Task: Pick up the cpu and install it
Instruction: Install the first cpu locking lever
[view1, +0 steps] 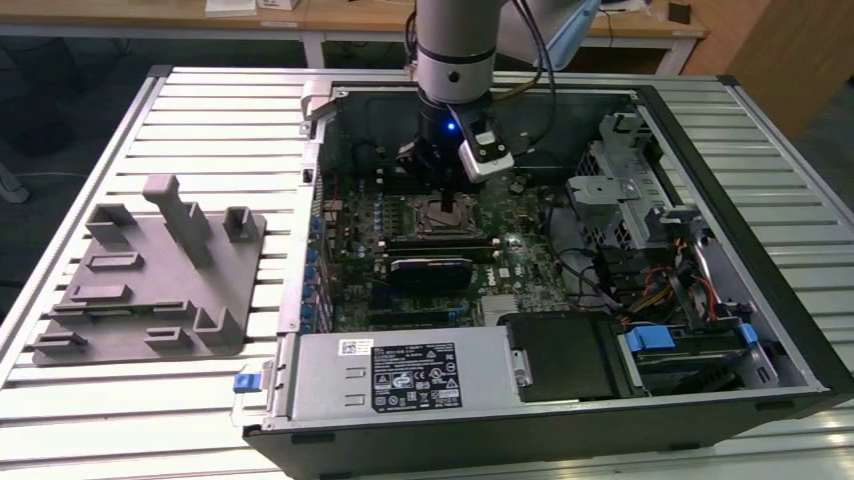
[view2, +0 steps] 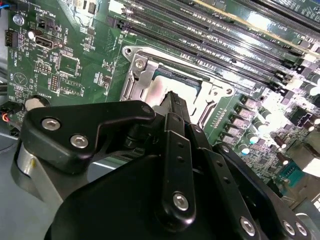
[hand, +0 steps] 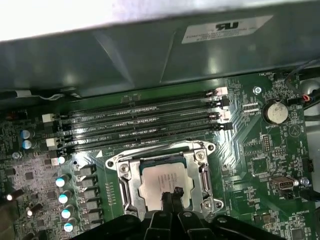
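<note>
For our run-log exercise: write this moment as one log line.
stage: cpu seated in motherboard socket | gripper directly over cpu, fingers together at chip | grey tray outside case

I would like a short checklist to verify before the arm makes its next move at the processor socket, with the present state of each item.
1. The cpu lies inside the socket frame: ok, its silvery top shows within the frame in the first wrist view.
2. cpu sits flat and fully seated: cannot tell.
3. The gripper is over the socket: ok, its tips are at the chip's near edge.
4. Gripper released from the chip: ok.
5. Memory slots beside the socket are free of the arm: ok.
6. Grey fixture tray stays outside the computer case: ok.
</note>
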